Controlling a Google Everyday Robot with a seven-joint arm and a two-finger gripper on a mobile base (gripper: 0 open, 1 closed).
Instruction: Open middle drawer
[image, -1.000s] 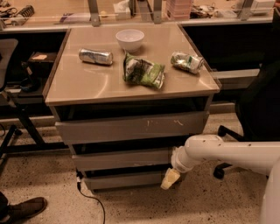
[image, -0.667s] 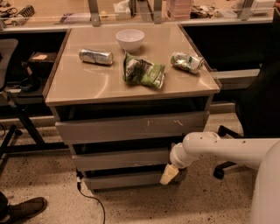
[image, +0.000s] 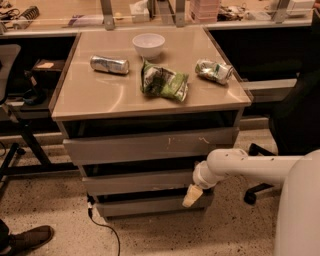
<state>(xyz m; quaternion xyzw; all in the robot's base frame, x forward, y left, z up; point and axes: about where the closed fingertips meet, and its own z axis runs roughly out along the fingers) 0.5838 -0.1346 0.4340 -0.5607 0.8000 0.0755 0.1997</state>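
The cabinet has three grey drawer fronts. The middle drawer (image: 142, 181) is the plain front between the wider scratched top front (image: 150, 145) and the narrow bottom front (image: 150, 205). My white arm reaches in from the right. The gripper (image: 192, 195), with pale yellowish fingertips, hangs at the right end of the middle drawer's lower edge, over the gap above the bottom front. The drawer's interior is hidden.
On the beige tabletop (image: 100, 95) lie a white bowl (image: 148, 45), a silver can (image: 109, 64), a green chip bag (image: 165, 82) and a crushed can (image: 214, 70). A black chair (image: 295, 115) stands right, a cable (image: 102, 225) and a shoe (image: 27, 238) lie lower left.
The arm has drawn slightly left, bringing the gripper closer under the right end of the middle drawer front. The drawers have not visibly moved.
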